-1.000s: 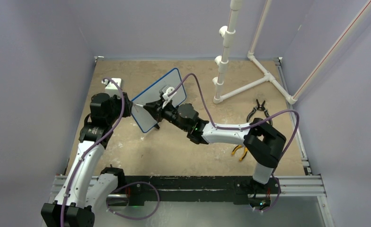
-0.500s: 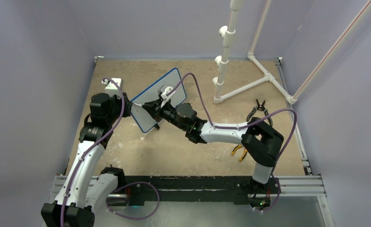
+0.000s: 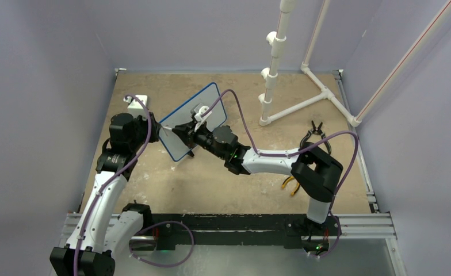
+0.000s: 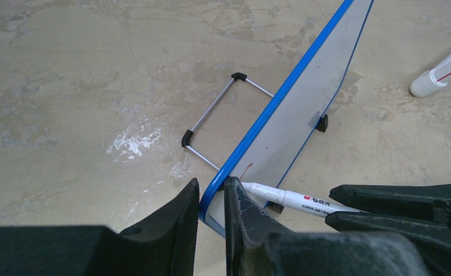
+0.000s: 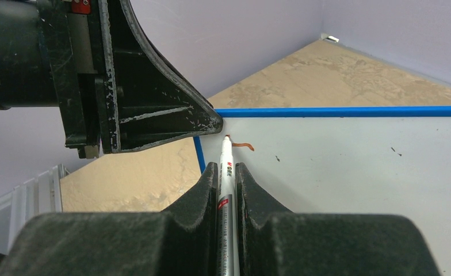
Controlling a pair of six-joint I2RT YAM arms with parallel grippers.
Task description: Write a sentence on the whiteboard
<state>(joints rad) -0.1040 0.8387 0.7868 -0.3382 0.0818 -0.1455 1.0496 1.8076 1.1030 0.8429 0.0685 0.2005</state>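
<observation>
Whiteboard (image 3: 191,112) pinched at one corner, marker tip on its face

The right tool (image 5: 227,169) is closed tightly on a white marker (image 5: 225,150). The tip of the marker touches the board face close to one corner. A short red stroke (image 5: 243,145) lies just beside the tip. The left tool (image 4: 211,190) is almost closed. Its two fingers pinch the blue rim at this same corner, one finger on each side. The whiteboard stands tilted near the middle of the worktop (image 3: 211,184), with small black feet at its lower edge and a wire stand (image 4: 187,138) behind it. Well apart, on the right side, black pliers (image 3: 314,133) lie near a white pipe frame (image 3: 304,98).
</observation>
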